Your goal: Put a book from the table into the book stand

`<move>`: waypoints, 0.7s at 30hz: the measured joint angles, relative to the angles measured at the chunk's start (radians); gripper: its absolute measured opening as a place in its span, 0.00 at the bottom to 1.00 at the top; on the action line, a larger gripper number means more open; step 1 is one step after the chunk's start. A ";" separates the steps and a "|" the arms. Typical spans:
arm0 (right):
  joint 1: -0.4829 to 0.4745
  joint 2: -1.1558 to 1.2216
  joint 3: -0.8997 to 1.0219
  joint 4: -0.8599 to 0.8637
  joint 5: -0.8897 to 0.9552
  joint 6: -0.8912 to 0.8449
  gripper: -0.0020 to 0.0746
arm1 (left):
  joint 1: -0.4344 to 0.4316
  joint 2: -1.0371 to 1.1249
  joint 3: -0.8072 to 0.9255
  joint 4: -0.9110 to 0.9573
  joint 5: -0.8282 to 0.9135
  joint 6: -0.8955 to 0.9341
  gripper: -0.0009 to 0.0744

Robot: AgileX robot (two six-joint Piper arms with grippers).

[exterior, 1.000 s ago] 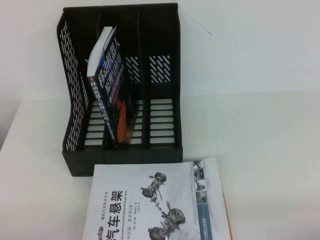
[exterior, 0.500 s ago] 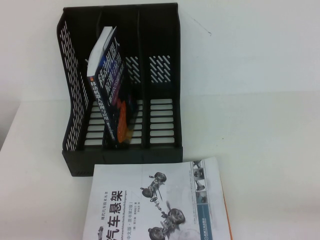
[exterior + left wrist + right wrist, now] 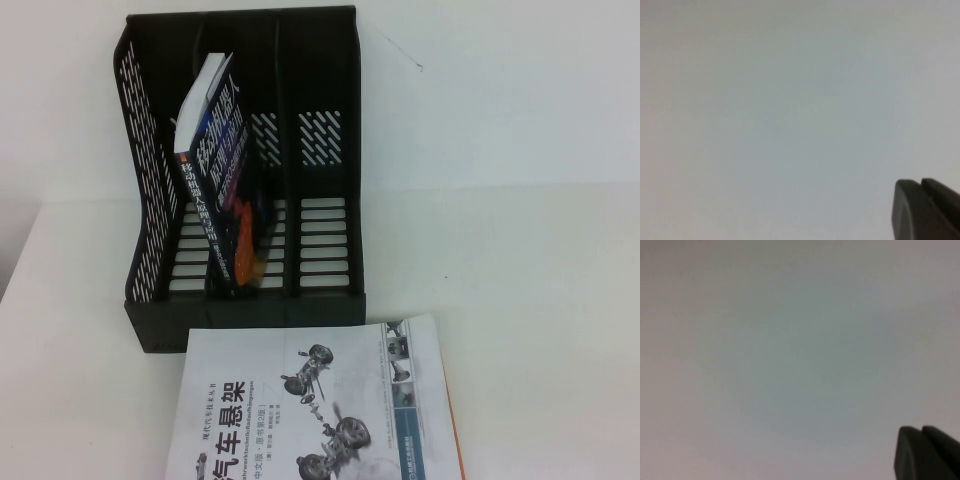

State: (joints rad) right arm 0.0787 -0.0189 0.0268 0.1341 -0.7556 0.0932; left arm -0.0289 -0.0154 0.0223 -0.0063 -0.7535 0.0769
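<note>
**Book flat on the surface, both arms out of the overhead view**

The book (image 3: pixel 315 405), white with grey suspension-part images, lies face up on the surface (image 3: pixel 540 260) at 6 o'clock in the high view, its far edge just beside the front lip of the book stand (image 3: pixel 330 60). An orange-edged book (image 3: pixel 452 415) shows beneath it along its 3 o'clock edge. The stand sits at 11 o'clock. A dark blue book (image 3: pixel 215 180) leans tilted in the stand, apparently in the middle compartment, though the left one cannot be ruled out; the right compartment is vacant.

The left gripper (image 3: pixel 927 210) and the right gripper (image 3: pixel 927 452) each show only as a dark tip over bare white surface in their own wrist views; neither appears in the high view. Both pairs of jaws are shut.

Which step is in hand cannot be told. A sound grasp likely takes the top book alone at an exposed edge, without pinching the orange-edged book below. The book then needs turning upright, spine vertical, before lowering into a free compartment, well clear of the leaning blue volume.
</note>
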 joint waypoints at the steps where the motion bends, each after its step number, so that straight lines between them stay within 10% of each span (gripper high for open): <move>1: 0.000 0.000 0.000 0.028 -0.017 0.000 0.02 | 0.000 0.000 0.000 -0.010 0.001 -0.002 0.01; 10: 0.000 0.000 -0.029 0.020 0.045 -0.067 0.02 | 0.000 0.000 -0.129 -0.045 0.370 0.026 0.01; 21: 0.000 0.126 -0.511 -0.110 1.063 -0.118 0.02 | 0.000 0.134 -0.402 -0.098 0.941 -0.052 0.01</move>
State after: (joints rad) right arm 0.0787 0.1067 -0.4838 0.0240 0.3077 -0.0245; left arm -0.0289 0.1183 -0.3793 -0.1046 0.1873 0.0246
